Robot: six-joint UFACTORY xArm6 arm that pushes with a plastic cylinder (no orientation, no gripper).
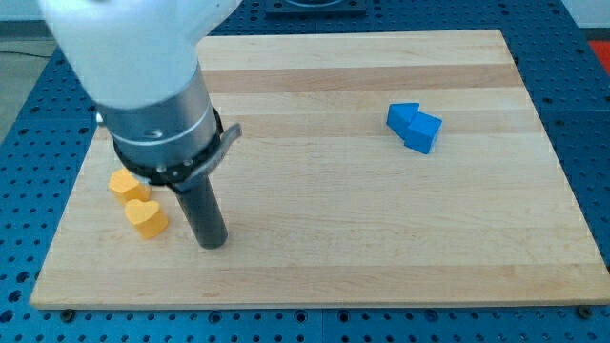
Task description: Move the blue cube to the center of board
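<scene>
Blue cube (425, 131) far right of tool (213, 242)

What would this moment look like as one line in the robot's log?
my tip: lower left, beside yellow blocks | blue blocks: two touching, upper right | no contact | board: centre empty

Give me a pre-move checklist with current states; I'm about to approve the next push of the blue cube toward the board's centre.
1. My tip visible on the board: ok.
2. Tip touching the blue blocks: not ok, they lie far toward the view's right.
3. Which blue piece is the cube: cannot tell, two touch.
4. Tip apart from the yellow blocks: ok, though close.
5. Cube at centre: not ok.
</scene>
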